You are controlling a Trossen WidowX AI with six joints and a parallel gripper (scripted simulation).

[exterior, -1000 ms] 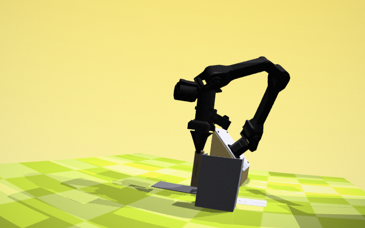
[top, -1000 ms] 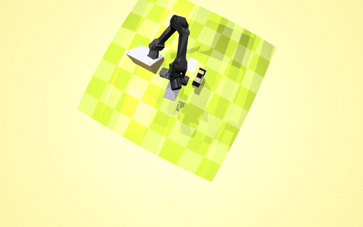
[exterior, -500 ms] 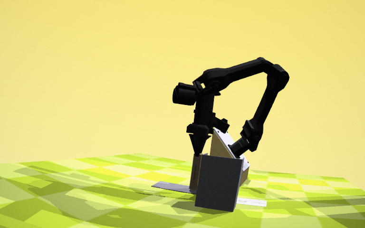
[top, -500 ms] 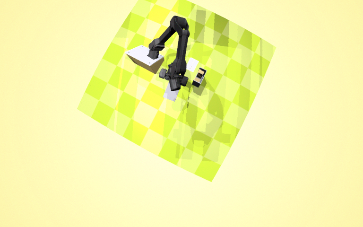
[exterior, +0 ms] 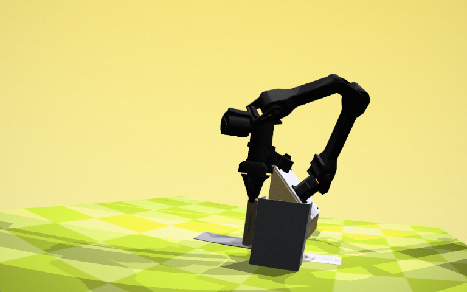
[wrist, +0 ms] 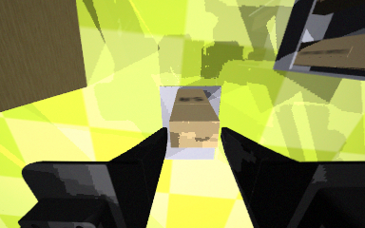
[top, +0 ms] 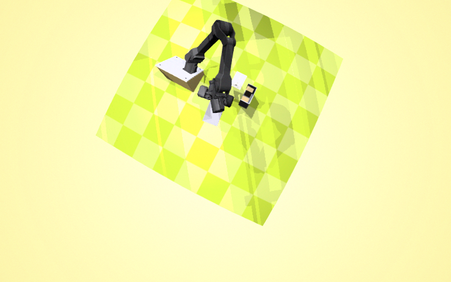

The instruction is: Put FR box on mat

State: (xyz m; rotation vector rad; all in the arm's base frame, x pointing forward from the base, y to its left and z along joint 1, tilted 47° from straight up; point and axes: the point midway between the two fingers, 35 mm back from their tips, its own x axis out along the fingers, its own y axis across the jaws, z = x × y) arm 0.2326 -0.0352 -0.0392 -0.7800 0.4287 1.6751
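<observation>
The gripper is partway open in the wrist view, holding nothing, its fingers either side of a brown box standing on the grey mat; the dark print is illegible. In the exterior view, the bin partly covers the box. From the top, the arm hides it.

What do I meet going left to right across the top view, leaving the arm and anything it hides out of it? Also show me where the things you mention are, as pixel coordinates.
White-topped base block (top: 166,65) (exterior: 280,191) (wrist: 43,52) → grey mat (top: 211,120) (exterior: 216,238) (wrist: 190,154) → white card (top: 241,78) (exterior: 327,260) → dark bin (top: 243,104) (exterior: 280,233) (wrist: 323,73) with two boxes in it.
</observation>
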